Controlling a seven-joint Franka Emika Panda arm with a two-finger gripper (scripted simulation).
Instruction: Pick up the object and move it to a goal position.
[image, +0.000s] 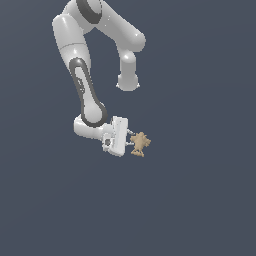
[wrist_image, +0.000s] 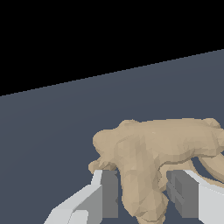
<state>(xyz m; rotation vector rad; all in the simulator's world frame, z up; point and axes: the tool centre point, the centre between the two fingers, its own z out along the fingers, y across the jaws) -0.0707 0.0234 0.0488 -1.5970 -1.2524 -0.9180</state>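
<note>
Tan object (image: 140, 144) between claw's open fingers

Arms: one white robot arm (image: 80, 75) is seen.
Grippers: one gripper (image: 131, 139) is counted, with two fingers (wrist_image: 94, 199).
Objects: one tan figurine-like object (image: 140, 144) is counted, between the claw's open fingers.
</note>
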